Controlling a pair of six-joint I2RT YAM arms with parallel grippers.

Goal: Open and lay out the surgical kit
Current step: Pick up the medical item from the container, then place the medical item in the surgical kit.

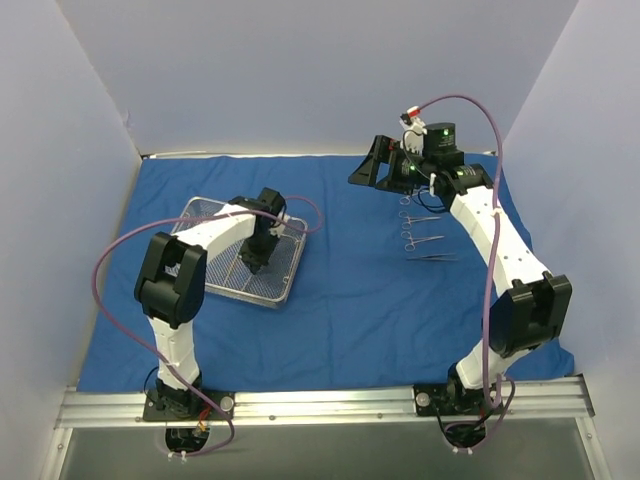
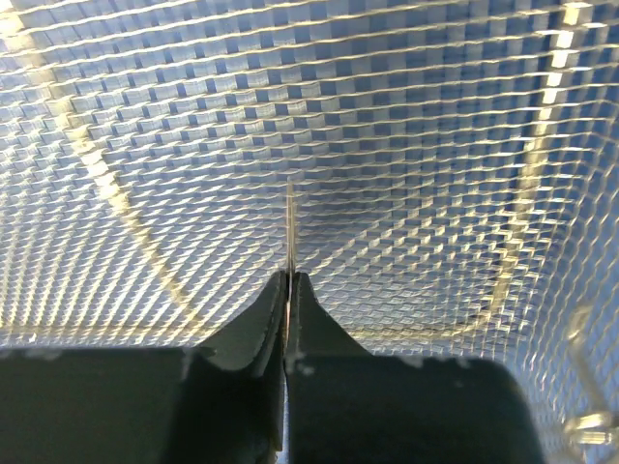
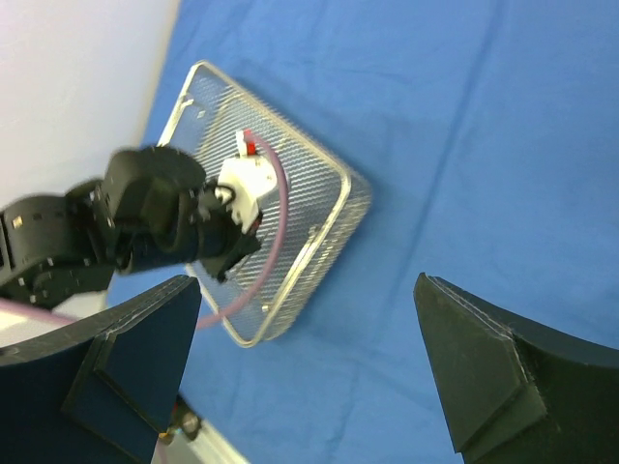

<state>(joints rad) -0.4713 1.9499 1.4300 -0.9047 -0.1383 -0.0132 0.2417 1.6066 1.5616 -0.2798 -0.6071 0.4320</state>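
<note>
The royal-blue cloth wrap [image 1: 350,300] lies spread flat over the table. The silver wire-mesh tray [image 1: 286,292] sits on its left half. My left gripper [image 1: 255,262] reaches down into the tray [image 2: 406,145]. In the left wrist view that gripper [image 2: 290,277] is shut on a thin steel instrument [image 2: 289,227], whose narrow edge sticks out past the fingertips. Three ring-handled instruments [image 1: 421,240] lie in a row on the cloth at right. My right gripper [image 1: 372,170] hovers above the cloth's far side, wide open [image 3: 319,372] with nothing between its fingers, and looks toward the tray [image 3: 324,198].
White walls close in the left, back and right sides. The metal mounting rail [image 1: 320,405] runs along the near edge. The left arm's pink cable [image 1: 110,265] loops out over the cloth's left edge. A curved bit of steel [image 2: 588,423] shows by the tray's right wall.
</note>
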